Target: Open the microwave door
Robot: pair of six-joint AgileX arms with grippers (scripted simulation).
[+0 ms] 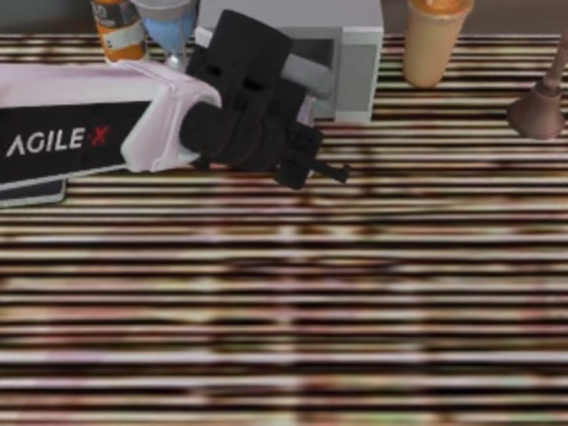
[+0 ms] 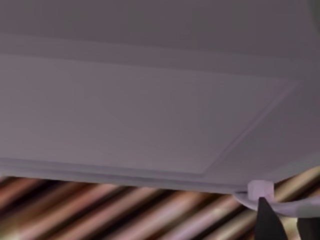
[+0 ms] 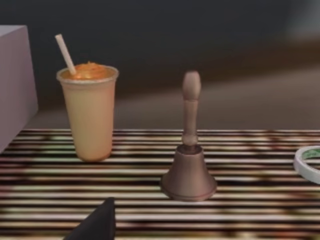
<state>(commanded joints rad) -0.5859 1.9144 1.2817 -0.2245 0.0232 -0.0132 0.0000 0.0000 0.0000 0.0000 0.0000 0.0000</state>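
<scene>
The light-grey microwave (image 1: pixel 359 62) stands at the back middle of the table, partly covered by my left arm. In the left wrist view the microwave door (image 2: pixel 125 110) fills most of the picture as a flat grey framed panel above the striped table. Its pale handle (image 2: pixel 260 190) is at one corner. My left gripper (image 1: pixel 315 169) is a little in front of the microwave. Its dark fingers (image 2: pixel 267 220) stand close together around the handle bar. My right gripper (image 3: pixel 100 225) is outside the top view, parked and facing the cup and bell.
A tan cup (image 1: pixel 435 40) with a straw stands right of the microwave, and a brown bell (image 1: pixel 537 106) is further right. An orange bottle (image 1: pixel 120 27) and a blue glass (image 1: pixel 169 27) stand left of it. A white-green ring (image 3: pixel 310 162) lies right of the bell.
</scene>
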